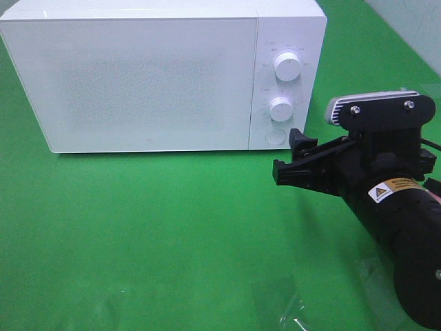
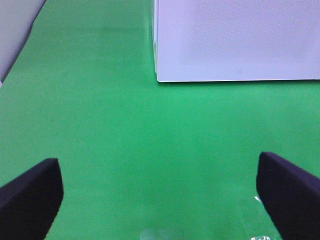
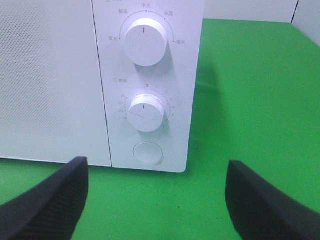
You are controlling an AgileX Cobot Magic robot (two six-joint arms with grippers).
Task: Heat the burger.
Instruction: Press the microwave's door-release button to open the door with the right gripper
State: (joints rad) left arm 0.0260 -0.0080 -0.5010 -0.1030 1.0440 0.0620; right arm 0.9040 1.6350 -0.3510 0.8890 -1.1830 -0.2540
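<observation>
burger: not seen in any view; can't tell where it is.
microwave [image 1: 138, 76]: white, at back of table, door shut; frosted front, inside not visible.
ctrl panel: on microwave's right side, w/ upper knob [image 1: 287, 66], lower knob [image 1: 280, 109] and round button [image 1: 275, 136] stacked top to bottom.
knob marks: in R wrist view the red lines on upper knob [image 3: 145, 42] and lower knob [image 3: 146, 112] both point straight up; the lower one sits at 0.
right gripper [image 1: 288, 157]: released, jaws wide apart, nothing btwn them; in front of ctrl panel, near the button but apart from it, tips aimed at panel.
R wrist view: both fingers [image 3: 45, 205] frame the panel; round button [image 3: 147, 153] is nearest the gap.
left gripper [image 2: 160, 200]: released, jaws wide, nothing held; over bare green cloth [image 2: 100, 125], microwave's front left corner ahead. Not in the high view.
table: green cloth [image 1: 138, 227]; crinkled clear plastic [image 1: 289, 303] at near edge.
</observation>
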